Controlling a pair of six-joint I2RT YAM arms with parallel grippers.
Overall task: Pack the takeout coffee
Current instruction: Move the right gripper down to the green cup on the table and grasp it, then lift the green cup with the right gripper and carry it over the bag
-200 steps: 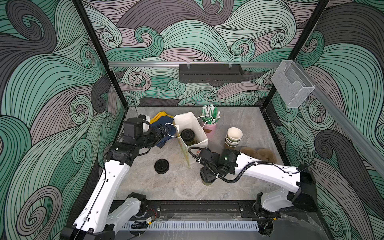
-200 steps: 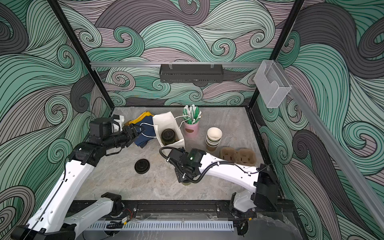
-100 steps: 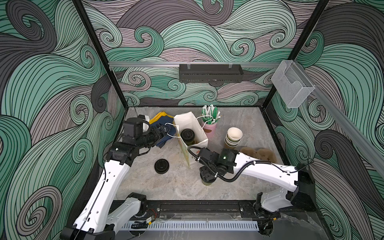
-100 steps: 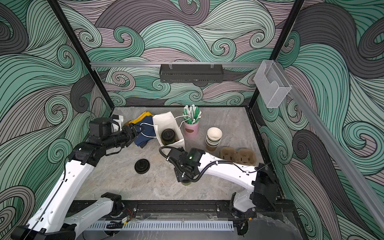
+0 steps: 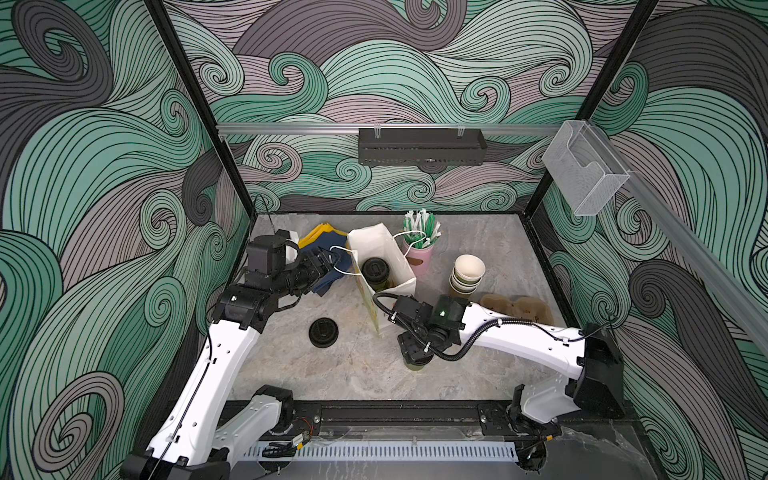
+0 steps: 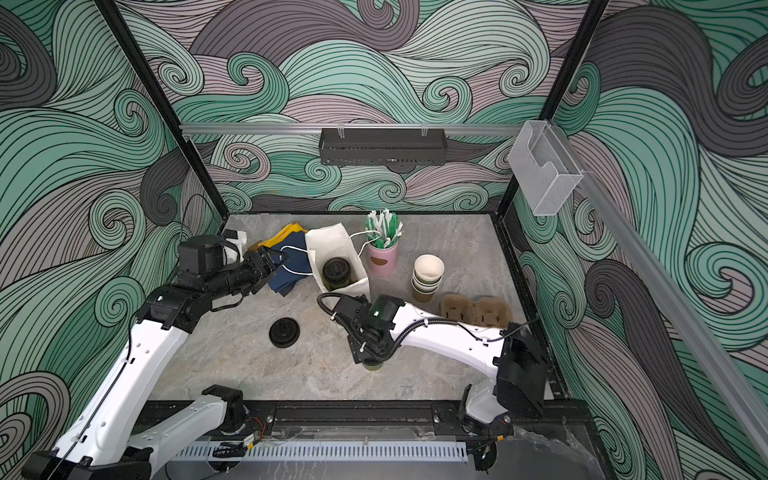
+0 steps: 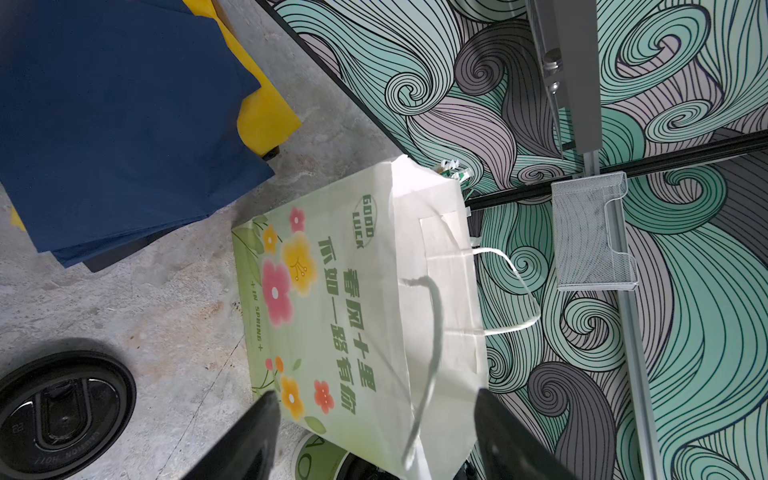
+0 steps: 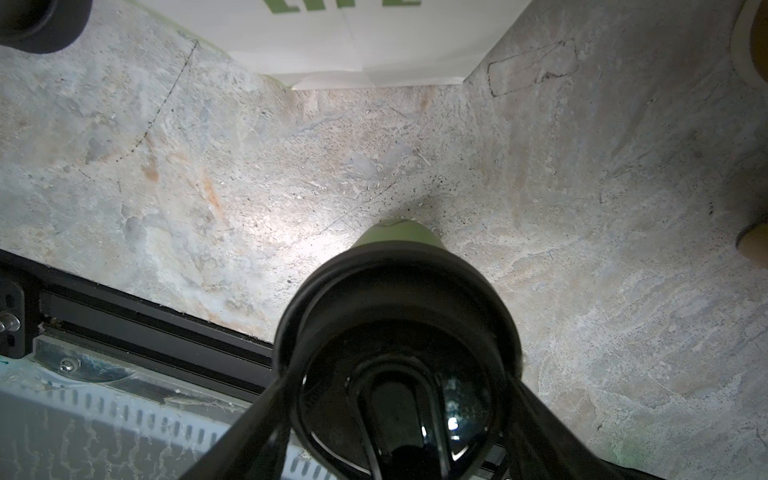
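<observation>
One takeout coffee [image 5: 375,270] [image 6: 336,269], olive green with a black lid, stands inside the open white paper bag [image 5: 399,266] [image 6: 328,245]. The other takeout coffee [image 5: 417,365] [image 6: 372,365] stands on the table in front of the bag. My right gripper [image 5: 415,357] [image 8: 399,374] reaches down over it. The two fingers are open on both sides of its black lid [image 8: 395,291]. My left gripper [image 5: 330,262] [image 6: 282,257] [image 7: 374,407] is open at the bag's left side. The white string handle [image 7: 434,332] hangs loose between its fingers.
A loose black lid [image 5: 323,332] [image 6: 284,332] lies left of the bag. Blue and yellow napkins [image 5: 324,245] lie under the left gripper. A pink cup of stirrers [image 5: 417,253], a stack of lidless cups [image 5: 467,274] and a brown cardboard carrier [image 5: 515,307] stand right of the bag.
The right wrist has shifted a little over the front cup. The left arm, the bag and both cups stay where they were.
</observation>
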